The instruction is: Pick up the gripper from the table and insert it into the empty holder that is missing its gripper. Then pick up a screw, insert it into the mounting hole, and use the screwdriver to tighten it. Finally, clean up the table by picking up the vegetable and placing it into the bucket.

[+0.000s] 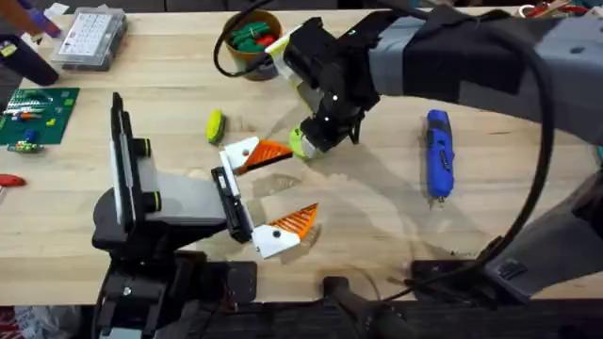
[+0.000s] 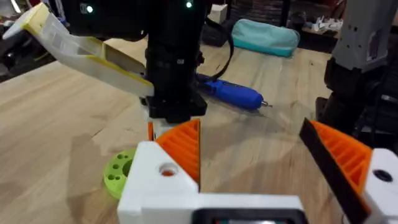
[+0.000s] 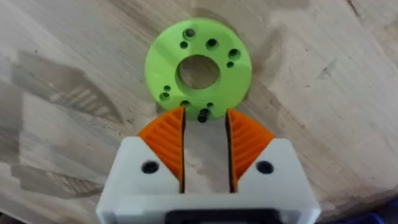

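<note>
My right gripper (image 3: 204, 112) hangs just above the table at the edge of a lime-green disc (image 3: 199, 68) with several holes. Its orange pads (image 3: 165, 140) stand a narrow gap apart. A small black screw (image 3: 203, 116) stands at the disc's rim between the fingertips, touching neither pad. My left gripper (image 1: 301, 182) is wide open beside the disc (image 1: 298, 141) and holds nothing. The blue screwdriver (image 1: 438, 155) lies to the right. The yellow-green vegetable (image 1: 215, 125) lies left of the disc. At the back stands the orange bucket (image 1: 247, 62). The loose gripper and the holder are out of view.
A clear compartment box (image 1: 89, 38) sits at the back left, with a green circuit board (image 1: 33, 113) near the left edge. A black cable (image 1: 221, 56) loops around the bucket. The right arm (image 1: 452, 56) spans the table's right half.
</note>
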